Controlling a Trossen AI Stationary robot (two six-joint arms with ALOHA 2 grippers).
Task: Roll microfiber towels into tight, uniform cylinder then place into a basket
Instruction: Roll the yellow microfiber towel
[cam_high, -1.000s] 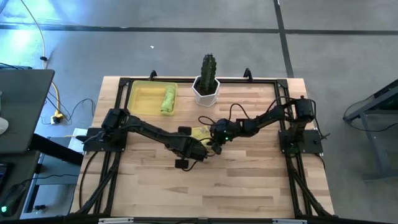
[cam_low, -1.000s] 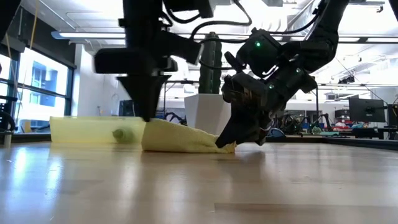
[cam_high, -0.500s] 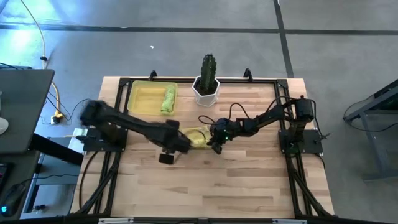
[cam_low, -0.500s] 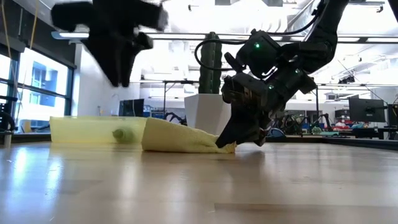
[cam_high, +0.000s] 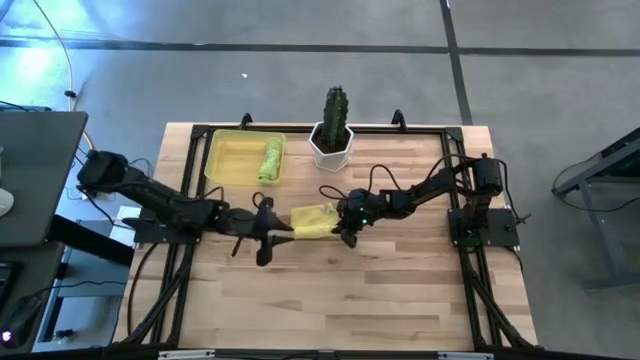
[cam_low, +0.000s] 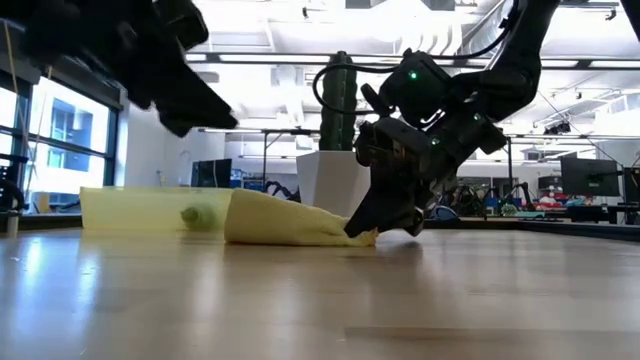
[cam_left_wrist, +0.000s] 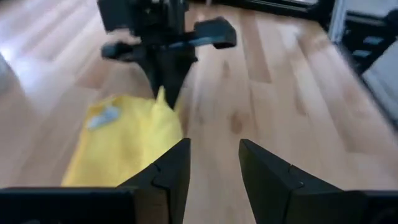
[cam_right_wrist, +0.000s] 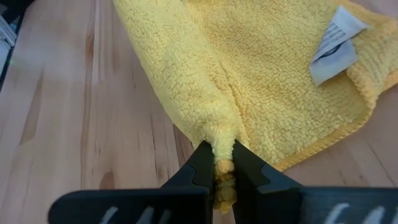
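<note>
The pale yellow towel (cam_high: 313, 220) lies loosely folded at the table's middle, its white label (cam_right_wrist: 336, 43) facing up. My right gripper (cam_high: 347, 234) is shut on the towel's right end. My left gripper (cam_left_wrist: 214, 165) hovers open just left of the towel, pointing at it nearly level and touching nothing. It shows blurred at the upper left of the low view (cam_low: 190, 90). The lime green towel (cam_high: 270, 160) lies rolled up inside the yellow basket (cam_high: 225, 160) at the far left. My right gripper pinches a gathered tip of the towel's edge (cam_right_wrist: 222, 163) between its two fingers, several layers bunched together. The fingers (cam_low: 372, 215) slant down from the table's right side. A ridge of cloth runs up to the pinch, and the rest of the towel (cam_low: 285, 225) lies slack on the table.
A white hexagonal pot with a green cactus (cam_high: 332, 138) stands at the far edge, just behind the towel. A black frame (cam_high: 190, 190) borders the table. Bare wood (cam_high: 330, 300) stretches toward the near edge.
My left gripper has lifted off the yellow towel and drawn back toward the table's left edge, tipping from pointing straight down to almost level. The towel, before largely covered by that arm, now lies in plain sight. My right gripper keeps its pinch.
</note>
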